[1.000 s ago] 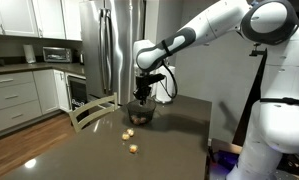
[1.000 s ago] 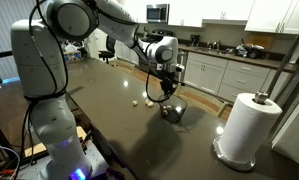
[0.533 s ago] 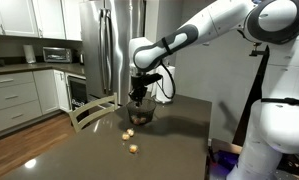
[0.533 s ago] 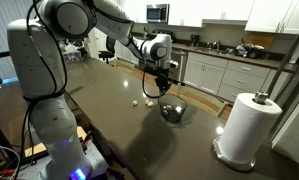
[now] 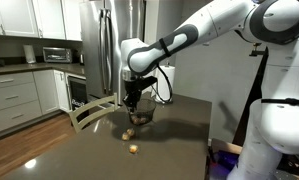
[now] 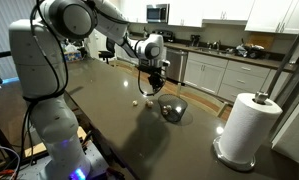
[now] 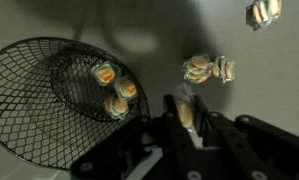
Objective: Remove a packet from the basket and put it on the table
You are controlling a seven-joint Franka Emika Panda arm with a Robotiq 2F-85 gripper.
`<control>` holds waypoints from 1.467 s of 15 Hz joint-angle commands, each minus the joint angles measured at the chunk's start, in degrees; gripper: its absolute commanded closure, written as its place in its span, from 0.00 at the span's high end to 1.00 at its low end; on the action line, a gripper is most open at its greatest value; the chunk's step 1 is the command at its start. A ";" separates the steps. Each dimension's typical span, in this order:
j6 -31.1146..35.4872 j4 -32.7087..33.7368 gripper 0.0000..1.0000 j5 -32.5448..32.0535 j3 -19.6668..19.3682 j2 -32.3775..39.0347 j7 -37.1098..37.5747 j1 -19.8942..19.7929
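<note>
My gripper (image 7: 188,103) is shut on a small yellowish-tan packet (image 7: 186,114) and holds it above the dark table (image 7: 139,25), just beside the basket's rim. The dark wire basket (image 7: 29,110) lies to the left in the wrist view with three like packets (image 7: 116,88) inside. In both exterior views the gripper (image 5: 132,102) (image 6: 149,88) hangs beside the basket (image 5: 142,118) (image 6: 171,111), over the table (image 5: 89,150) (image 6: 89,110).
Several loose packets lie on the table below and beyond the gripper (image 7: 207,68) (image 7: 262,11) (image 5: 134,149). A white paper-towel roll (image 6: 247,125) stands near the table's end. A chair back (image 5: 92,108) is at the table's edge. A fridge (image 5: 114,45) and counters stand behind.
The gripper has moved sideways off the basket over the table, carrying a packet.
</note>
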 commanded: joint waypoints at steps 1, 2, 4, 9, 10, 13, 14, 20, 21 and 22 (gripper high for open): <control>-0.75 -0.26 0.08 -0.05 0.92 0.14 -3.07 0.55; -0.45 -0.38 0.09 0.28 1.19 0.16 -3.91 0.76; -0.21 -0.40 0.09 0.69 1.89 0.39 -5.26 1.03; 0.66 -0.37 0.09 1.85 3.29 1.28 -8.24 1.64; 0.91 -0.39 0.09 2.15 3.56 1.50 -8.93 1.68; 1.37 -0.38 0.09 2.82 4.08 2.14 -10.82 1.89; 1.72 -0.32 0.09 3.03 4.26 2.53 -11.48 1.98; 4.71 0.15 0.09 2.69 4.90 5.76 -14.42 2.12; 5.54 0.29 0.09 2.40 4.83 6.44 -14.47 2.09; 6.21 0.38 0.09 2.32 4.79 6.94 -14.68 2.05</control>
